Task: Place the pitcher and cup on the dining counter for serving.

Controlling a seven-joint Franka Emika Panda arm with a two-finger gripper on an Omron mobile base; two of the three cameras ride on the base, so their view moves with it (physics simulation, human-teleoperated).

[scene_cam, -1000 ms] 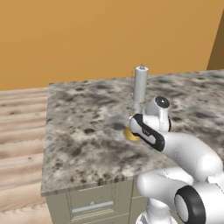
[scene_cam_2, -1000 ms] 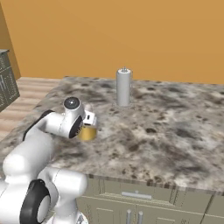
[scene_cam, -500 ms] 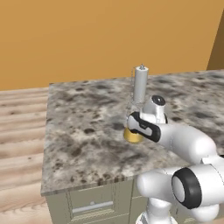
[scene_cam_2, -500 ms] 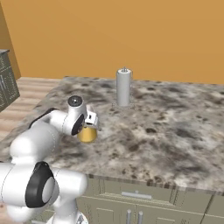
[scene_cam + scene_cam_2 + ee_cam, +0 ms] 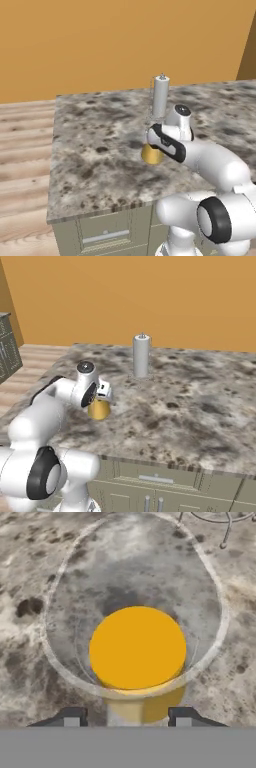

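The pitcher (image 5: 135, 627) is clear glass with a golden-yellow bottom, and I look straight down into its mouth in the hand view. It stands upright on the dining counter (image 5: 90, 140), near the front left part of the speckled stone top. Its yellow lower part shows under my hand as pitcher (image 5: 151, 154) and pitcher (image 5: 99, 409). My gripper (image 5: 127, 717) hangs at its handle, fingers spread apart to either side and holding nothing. The gripper (image 5: 154, 142) points down at the glass, as does the gripper (image 5: 102, 395). The cup is out of view.
A tall grey cylinder (image 5: 160, 95) stands upright on the counter just behind the pitcher, also seen as cylinder (image 5: 141, 355). The counter's left edge and front edge drop to grey-green drawers (image 5: 105, 235). Wood floor (image 5: 22, 150) lies to the left.
The fingers have spread wider and let go of the pitcher, which stays standing where it was. The arm has shifted only slightly.
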